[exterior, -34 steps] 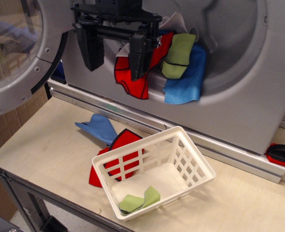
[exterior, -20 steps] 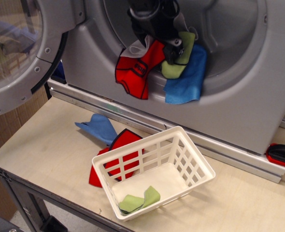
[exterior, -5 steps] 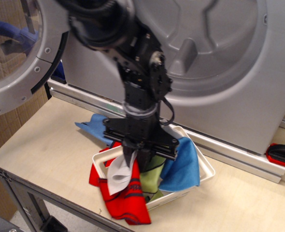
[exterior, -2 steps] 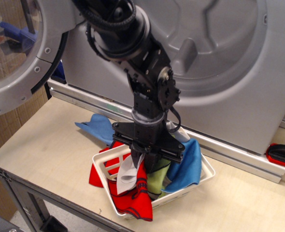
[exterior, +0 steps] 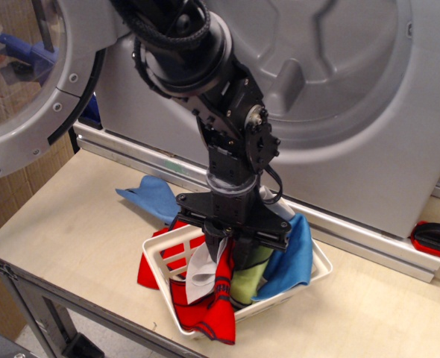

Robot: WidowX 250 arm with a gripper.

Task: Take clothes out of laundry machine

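My gripper (exterior: 232, 249) points down into the white lattice basket (exterior: 157, 259) and is shut on the clothes, a bunch of small cloths. The red cloth with black trim (exterior: 211, 306) drapes over the basket's front rim. The white cloth (exterior: 200, 268) hangs beside it. The olive-green cloth (exterior: 248, 279) hangs straight below the fingers. The bright blue cloth (exterior: 288, 255) lies against the basket's right side. The laundry machine (exterior: 354, 149) stands behind, its drum mouth (exterior: 324, 67) open with no cloth showing in it.
The round glass door (exterior: 22, 82) is swung open at the left. A blue cloth (exterior: 151, 195) and a red cloth (exterior: 147, 270) lie on the table left of the basket. A red-and-black object (exterior: 436, 239) sits at the right edge. The table's front edge is just below the basket.
The bunch of cloths has come out of the drum mouth and down to the basket. In the last second the gripper moved right and lowered, so the cloths now rest inside.
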